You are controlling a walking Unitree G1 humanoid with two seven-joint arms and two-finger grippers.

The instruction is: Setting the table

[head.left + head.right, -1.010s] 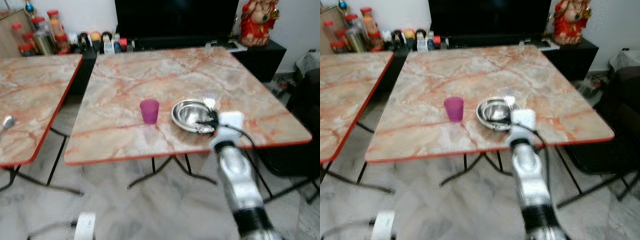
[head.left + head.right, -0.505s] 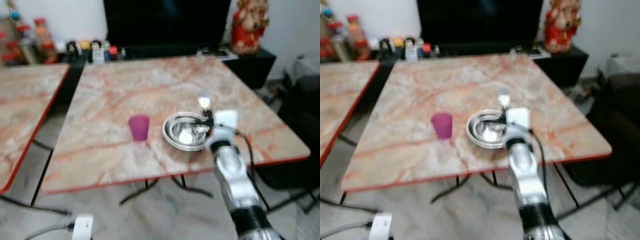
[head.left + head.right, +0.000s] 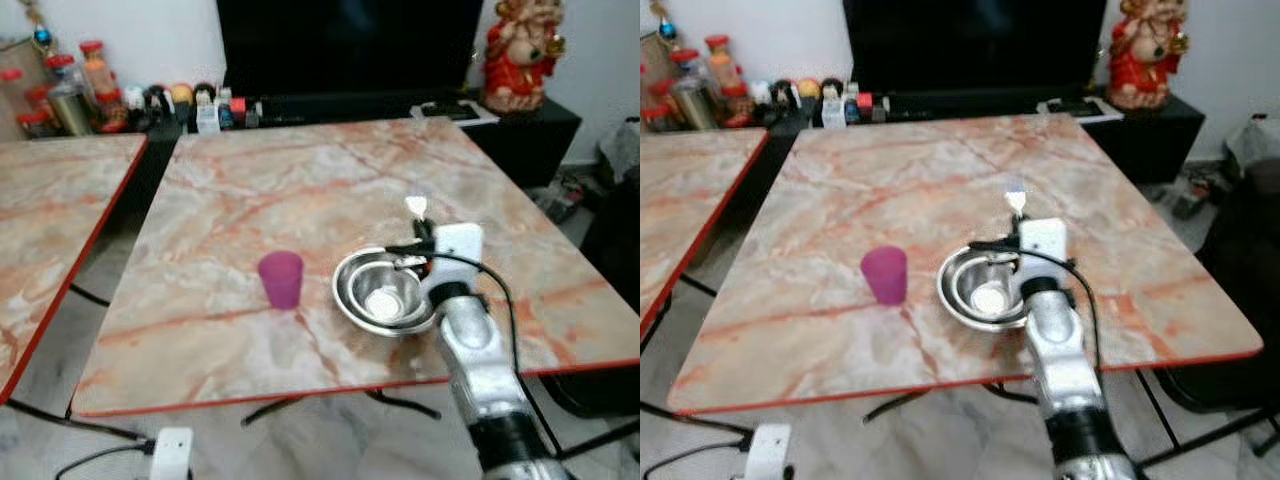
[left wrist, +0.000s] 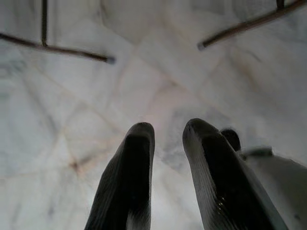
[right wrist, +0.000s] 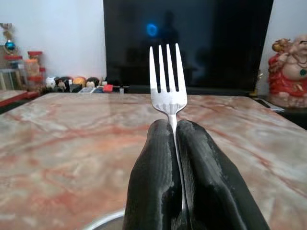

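Here the right gripper (image 5: 175,129), fingers clamped on a silver metal fork (image 5: 167,88), hovers at the round steel bowl's (image 3: 385,293) 3 o'clock rim; left gripper (image 4: 168,136) idle, fingers slightly apart.

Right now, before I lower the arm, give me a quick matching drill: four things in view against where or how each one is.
Things:
1. fork
2. purple cup
3. steel bowl
4. left gripper

States:
A. standing on the table, to the left of the bowl
B. pointing down at the floor
C. clamped about level in the right gripper, tines forward
D. on the table under the right gripper, near the front edge

Pairs: 1-C, 2-A, 3-D, 4-B
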